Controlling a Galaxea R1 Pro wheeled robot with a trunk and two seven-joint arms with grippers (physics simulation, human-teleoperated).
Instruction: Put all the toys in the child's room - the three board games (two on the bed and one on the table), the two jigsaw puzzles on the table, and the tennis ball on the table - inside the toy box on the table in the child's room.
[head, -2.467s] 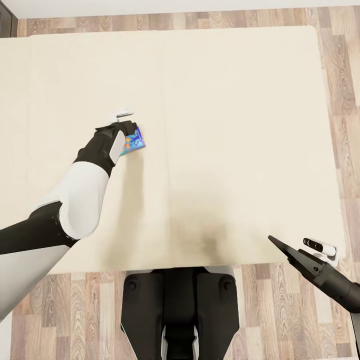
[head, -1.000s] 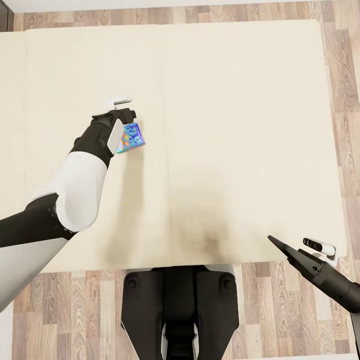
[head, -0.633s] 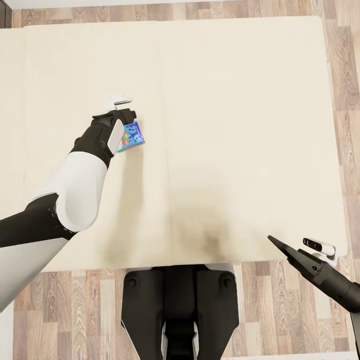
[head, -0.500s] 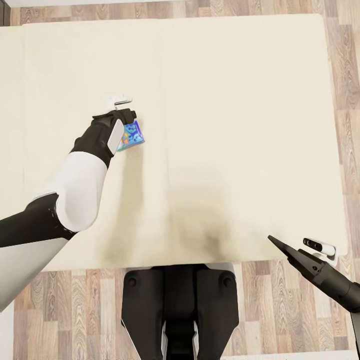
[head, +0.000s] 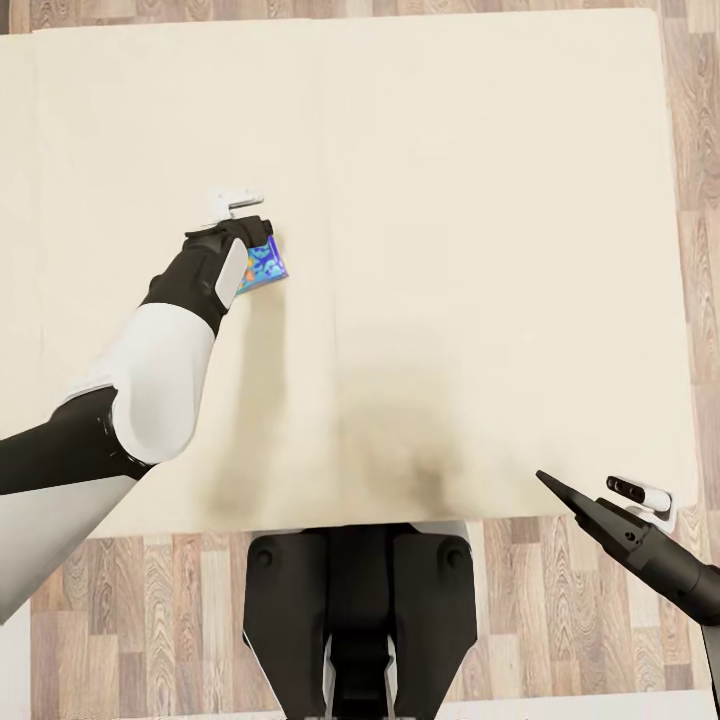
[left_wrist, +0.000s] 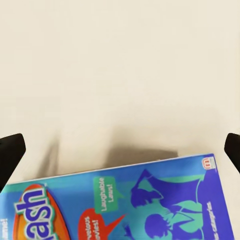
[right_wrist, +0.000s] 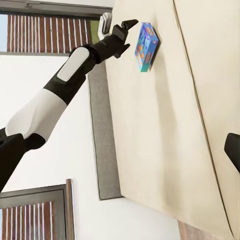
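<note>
A small blue board game (head: 264, 266) lies on the beige bed (head: 480, 250), with my left gripper (head: 254, 246) open over it. In the left wrist view its printed lid (left_wrist: 125, 205) spans the gap between the two wide-set fingertips (left_wrist: 10, 152), and its shadow falls on the mattress. The right wrist view shows the same box (right_wrist: 147, 46) on the bed surface under the left gripper (right_wrist: 131, 25). My right gripper (head: 548, 482) hovers open and empty by the bed's near right corner. The toy box and the table are out of view.
Wood-plank floor (head: 150, 600) runs along the bed's near side, where my dark base (head: 360, 610) stands against the edge. More floor shows past the bed's right side (head: 700, 250). The dark grey bed frame (right_wrist: 102, 150) and a window (right_wrist: 50, 32) appear in the right wrist view.
The camera has shifted, so the bed's far edge sits higher in the picture. My left gripper, open over the board game, has stayed about where it was. The right arm has stayed put.
</note>
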